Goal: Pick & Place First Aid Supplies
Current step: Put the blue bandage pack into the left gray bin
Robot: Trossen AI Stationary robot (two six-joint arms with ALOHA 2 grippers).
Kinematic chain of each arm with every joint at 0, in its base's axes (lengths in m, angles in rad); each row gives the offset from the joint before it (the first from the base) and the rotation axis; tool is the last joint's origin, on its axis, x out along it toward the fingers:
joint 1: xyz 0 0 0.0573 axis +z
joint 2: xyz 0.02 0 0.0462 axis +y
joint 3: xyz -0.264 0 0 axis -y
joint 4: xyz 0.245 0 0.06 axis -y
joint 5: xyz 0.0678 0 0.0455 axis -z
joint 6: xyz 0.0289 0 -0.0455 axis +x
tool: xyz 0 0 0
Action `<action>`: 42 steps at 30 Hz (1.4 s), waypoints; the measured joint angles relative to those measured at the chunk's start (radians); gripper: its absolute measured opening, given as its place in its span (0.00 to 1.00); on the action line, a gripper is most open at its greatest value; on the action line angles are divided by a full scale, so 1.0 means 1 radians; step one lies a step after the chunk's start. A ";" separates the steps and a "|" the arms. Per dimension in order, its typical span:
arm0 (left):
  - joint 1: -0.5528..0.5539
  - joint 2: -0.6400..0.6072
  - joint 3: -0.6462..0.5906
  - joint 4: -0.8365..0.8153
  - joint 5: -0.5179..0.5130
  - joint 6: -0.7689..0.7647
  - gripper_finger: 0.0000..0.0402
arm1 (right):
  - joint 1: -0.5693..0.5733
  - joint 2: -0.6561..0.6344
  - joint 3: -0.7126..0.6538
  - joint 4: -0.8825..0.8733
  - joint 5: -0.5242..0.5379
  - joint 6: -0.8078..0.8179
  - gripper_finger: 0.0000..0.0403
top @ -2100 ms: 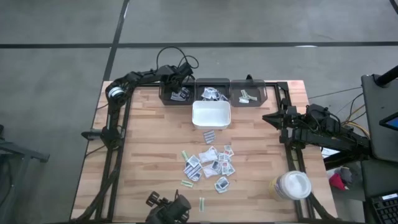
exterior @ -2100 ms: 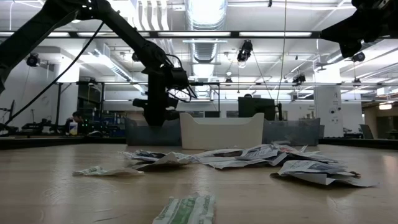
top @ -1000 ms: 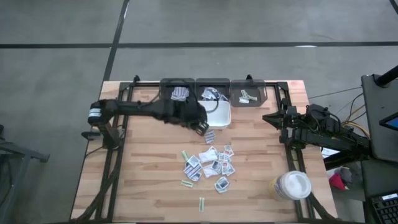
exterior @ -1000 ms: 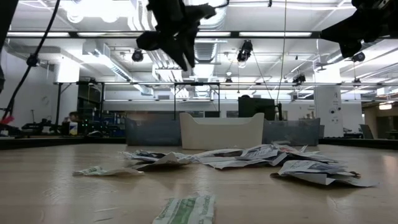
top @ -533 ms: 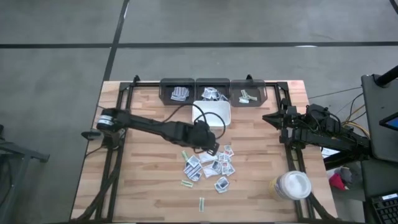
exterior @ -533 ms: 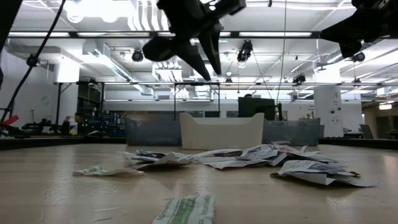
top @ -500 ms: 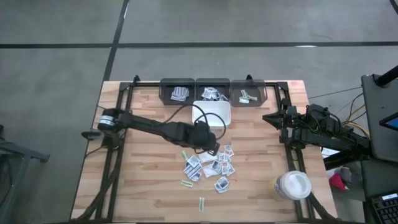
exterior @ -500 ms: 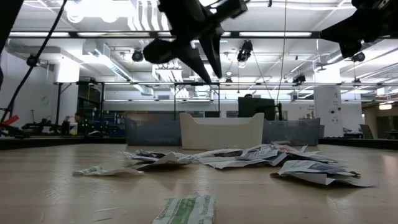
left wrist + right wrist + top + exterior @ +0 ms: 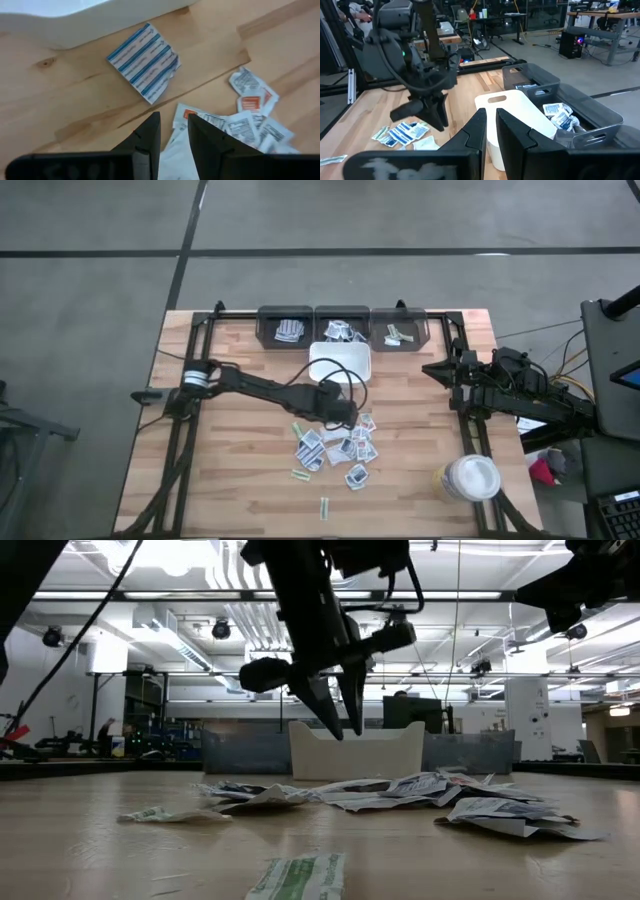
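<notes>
Lying in a loose pile near the middle of the table [image 9: 230, 460], the first aid supplies [image 9: 340, 446] sit just in front of the white tray [image 9: 340, 363]; 1 blue-striped packet [image 9: 144, 62] lies apart beside the tray wall. Above the pile's edge hangs the left gripper [image 9: 340, 416], its fingers [image 9: 352, 700] pointing down with only a narrow gap between them, holding nothing. Behind the tray stand 3 dark bins [image 9: 343, 325] with packets inside. At the table's right edge the right gripper [image 9: 436, 369] waits, fingers nearly together, empty. A white-lidded jar [image 9: 471, 478] stands at the near right corner.
</notes>
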 joint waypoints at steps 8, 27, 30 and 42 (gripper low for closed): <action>0.018 0.055 0.007 0.078 -0.007 0.024 0.23 | 0.000 0.000 0.000 0.000 0.000 0.000 0.10; 0.051 0.120 -0.001 0.068 0.045 0.055 0.23 | 0.000 0.000 0.000 0.000 0.000 0.000 0.10; 0.044 0.119 -0.005 0.029 0.057 0.048 0.23 | 0.000 0.000 0.000 0.000 0.000 0.001 0.10; 0.015 0.066 0.005 -0.247 0.136 -0.041 0.23 | 0.000 0.000 0.000 0.000 0.000 0.001 0.10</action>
